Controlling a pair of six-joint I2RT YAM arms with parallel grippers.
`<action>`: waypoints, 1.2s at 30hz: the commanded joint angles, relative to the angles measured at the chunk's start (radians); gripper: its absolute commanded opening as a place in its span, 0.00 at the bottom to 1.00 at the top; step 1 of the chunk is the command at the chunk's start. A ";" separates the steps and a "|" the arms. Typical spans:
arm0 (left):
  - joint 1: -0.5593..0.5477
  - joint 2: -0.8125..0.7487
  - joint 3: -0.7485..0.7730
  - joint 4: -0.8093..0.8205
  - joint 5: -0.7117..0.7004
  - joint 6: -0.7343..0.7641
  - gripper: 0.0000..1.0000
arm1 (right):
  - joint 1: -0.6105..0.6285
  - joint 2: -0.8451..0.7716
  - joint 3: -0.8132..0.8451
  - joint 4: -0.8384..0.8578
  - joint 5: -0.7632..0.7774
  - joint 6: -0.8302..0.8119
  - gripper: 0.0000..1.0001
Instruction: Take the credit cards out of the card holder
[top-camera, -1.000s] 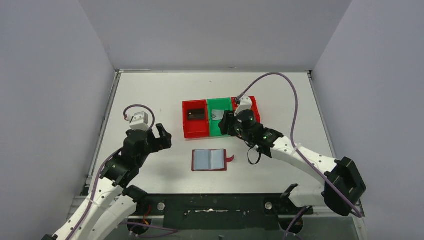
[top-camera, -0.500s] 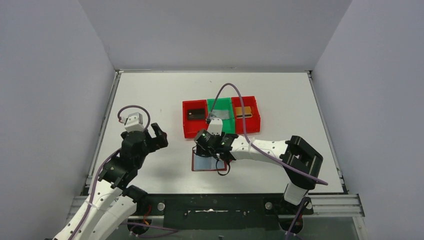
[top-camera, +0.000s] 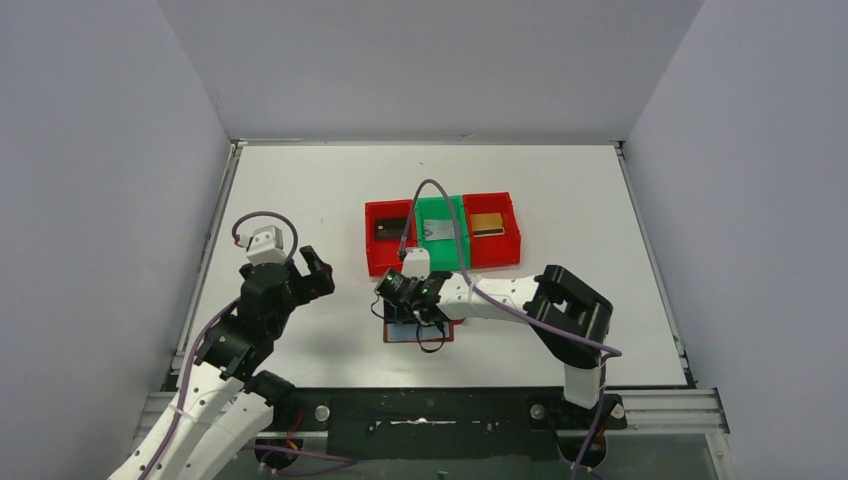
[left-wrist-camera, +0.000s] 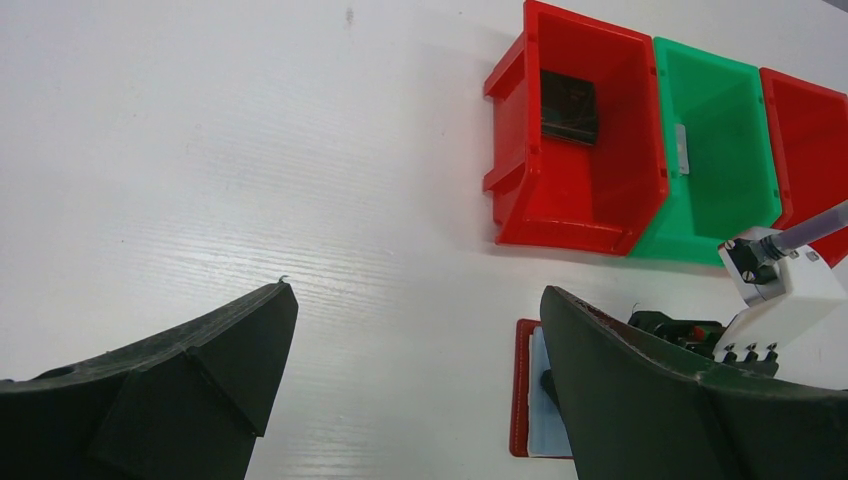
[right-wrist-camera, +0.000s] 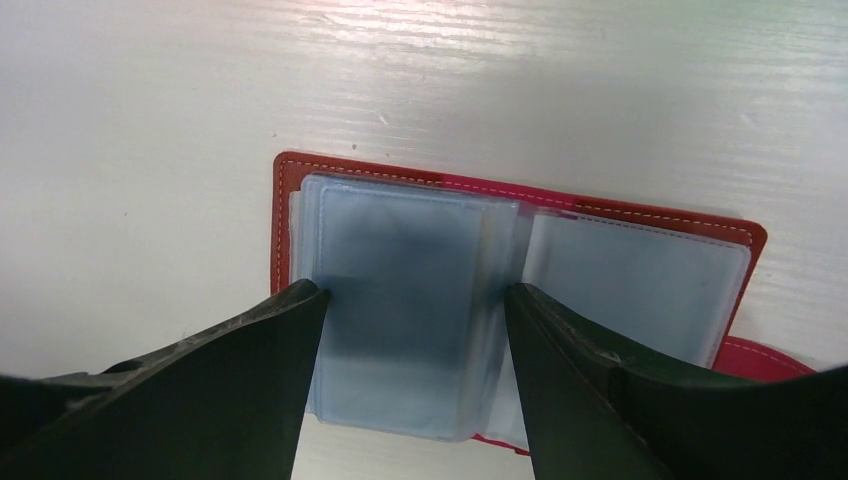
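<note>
The card holder (right-wrist-camera: 640, 280) lies open on the table, dark red with pale blue-grey sleeves, its snap tab to the right. My right gripper (right-wrist-camera: 415, 292) hovers low over it, open, its fingers standing either side of the left stack of sleeves (right-wrist-camera: 400, 270). From above, the right gripper (top-camera: 402, 300) covers most of the card holder (top-camera: 432, 335). Three credit cards lie in bins: a dark one (top-camera: 391, 229), a silvery one (top-camera: 437, 231) and a gold one (top-camera: 487, 224). My left gripper (left-wrist-camera: 418, 293) is open and empty, left of the card holder (left-wrist-camera: 525, 385).
Three bins stand side by side behind the card holder: a red bin (top-camera: 388, 262), a green bin (top-camera: 440, 205) and a second red bin (top-camera: 508, 245). The right arm's purple cable (top-camera: 430, 190) arcs over the green bin. Walls enclose the table on three sides.
My right arm has swung from over the right red bin, left and towards the near edge, to above the card holder. The gold card now shows in that bin. The left arm barely shifted.
</note>
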 joint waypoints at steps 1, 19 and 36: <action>0.009 -0.007 0.026 0.027 -0.010 -0.005 0.95 | 0.016 0.012 0.044 -0.028 0.002 0.005 0.67; 0.012 0.007 0.025 0.033 0.011 -0.003 0.95 | 0.023 0.091 0.084 -0.135 0.036 0.040 0.70; 0.013 0.019 0.022 0.039 0.033 0.002 0.95 | -0.028 -0.014 -0.049 0.097 -0.067 0.029 0.27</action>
